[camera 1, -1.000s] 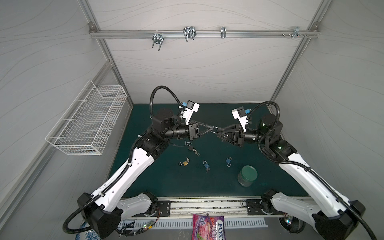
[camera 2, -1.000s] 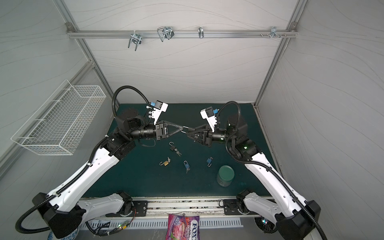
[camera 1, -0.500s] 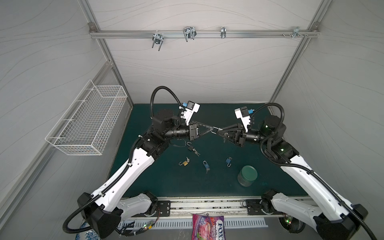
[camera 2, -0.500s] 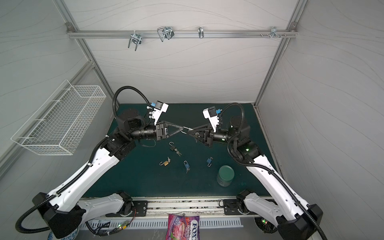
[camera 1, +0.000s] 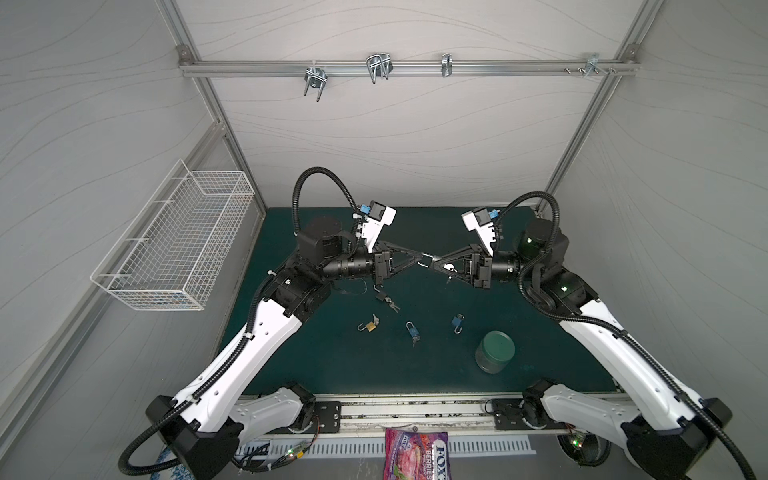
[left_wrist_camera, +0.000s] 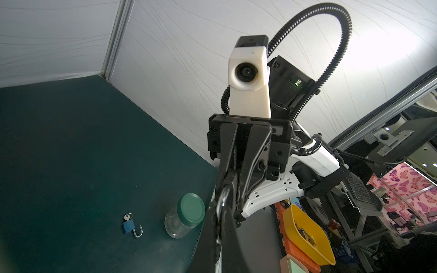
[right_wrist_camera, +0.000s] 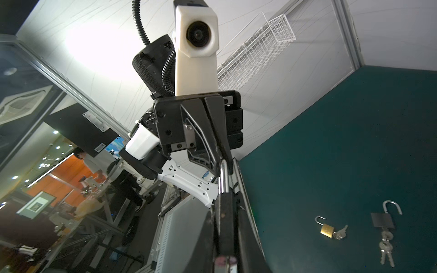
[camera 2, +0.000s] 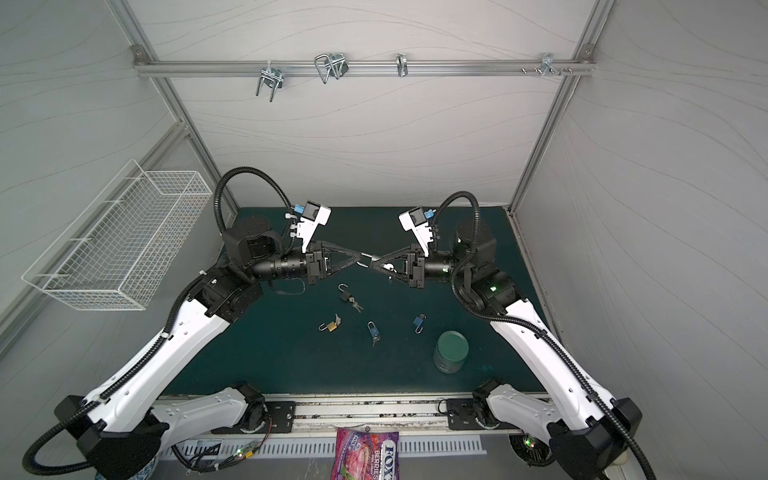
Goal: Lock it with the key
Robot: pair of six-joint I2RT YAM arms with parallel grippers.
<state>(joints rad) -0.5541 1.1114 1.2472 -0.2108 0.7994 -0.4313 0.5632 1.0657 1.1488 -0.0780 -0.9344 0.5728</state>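
- Two end effectors are meeting tip to tip in the air above the green worktop, and one padlock is hanging between them.
- The left end effector is pressing its fingers together on the silver shackle. The left wrist view is showing the loop sitting right at its tips.
- The right end effector is facing it with its fingers nearly together, clamping the black body of that same padlock. The shackle is sticking out past its tips toward the left one.
- A small pale piece is sitting between the right fingers, behind the body and closer to the palm. It's looking like the key, but it's too small, so I cannot tell.
- Down on the worktop, just below the left end effector, a black padlock is lying with its shackle open and a bunch of keys attached.
- A brass padlock is lying further from the tips toward the robot's base, with its shackle open and a key in it.
- A blue padlock is lying roughly under the meeting point.
- A second blue padlock is lying under the right end effector with its shackle open.
- A jar with a green lid is standing upright, well apart from both end effectors, out on the right arm's side.
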